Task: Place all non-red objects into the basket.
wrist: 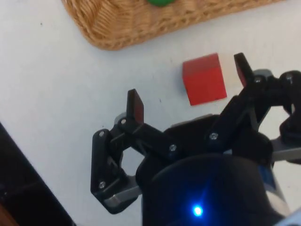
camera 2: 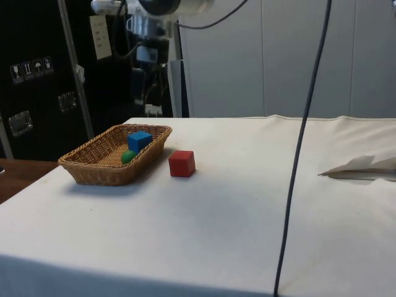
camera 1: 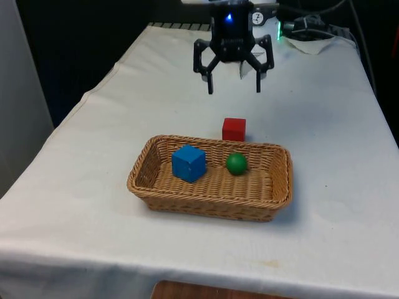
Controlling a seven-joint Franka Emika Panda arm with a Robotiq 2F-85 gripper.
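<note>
With the fingers (camera 1: 210, 82) spread wide and holding nothing, your gripper (camera 1: 234, 87) hangs in the air above the table (camera 1: 81, 187), in front of the red cube (camera 1: 234, 129). That cube sits on the cloth just beside the wicker basket's (camera 1: 156, 200) far rim. Inside the basket you've got the blue cube (camera 1: 188, 163) and the green ball (camera 1: 236, 164), near each other.

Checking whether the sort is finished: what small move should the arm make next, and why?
Probably just lift away. The blue cube and green ball already lie in the basket; the red cube stands outside on the cloth, and the gripper hangs open, empty.
</note>
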